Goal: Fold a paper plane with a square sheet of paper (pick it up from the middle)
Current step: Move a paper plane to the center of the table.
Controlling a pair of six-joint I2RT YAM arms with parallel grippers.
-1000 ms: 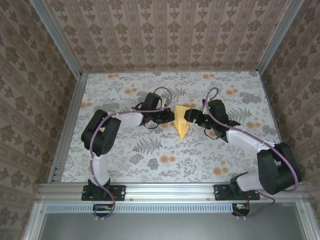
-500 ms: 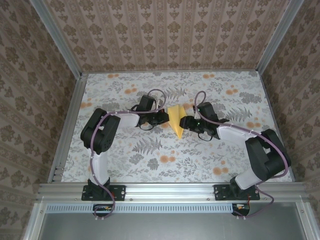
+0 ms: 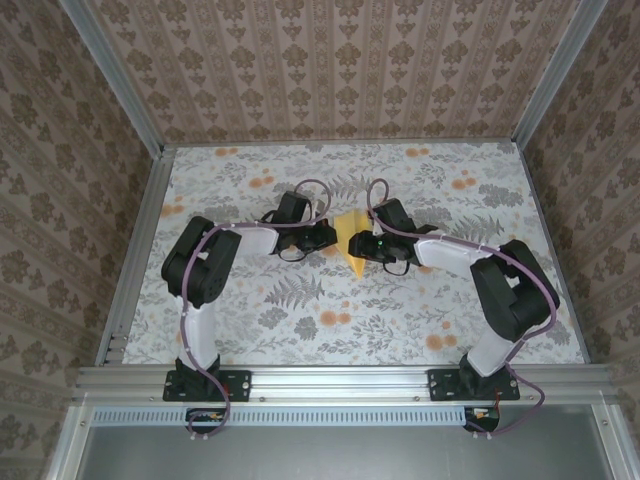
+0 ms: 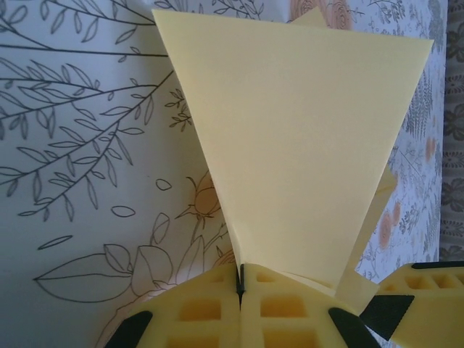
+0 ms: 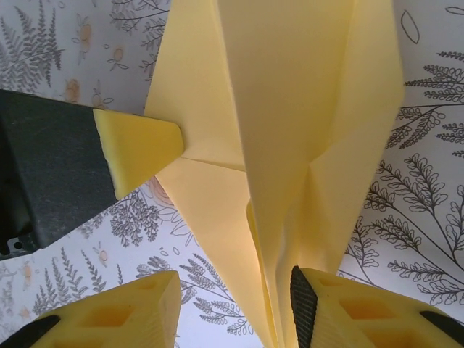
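Note:
The square sheet of paper is folded into a pointed yellow paper plane [image 3: 350, 243], held above the floral cloth mid-table. My left gripper [image 3: 326, 238] is shut on its edge; in the left wrist view the jaws [image 4: 241, 274] pinch the paper [image 4: 297, 130], which fans out ahead. My right gripper [image 3: 364, 248] comes in from the right. In the right wrist view its jaws [image 5: 235, 293] stand apart around the folded paper [image 5: 290, 109], whose crease lies against the right fingertip [image 5: 341, 308]. The left gripper's yellow fingertip [image 5: 141, 145] touches the paper's left wing.
Grey floral cloth [image 3: 300, 320] covers the table. Aluminium rails [image 3: 130, 250] and patterned walls close in the left, right and back. Both arms meet at the middle, their forearms low over the cloth.
My right arm has swung left up to the paper and its jaws have narrowed around it. The paper has shifted slightly left and looks shorter from above. The left gripper stays shut.

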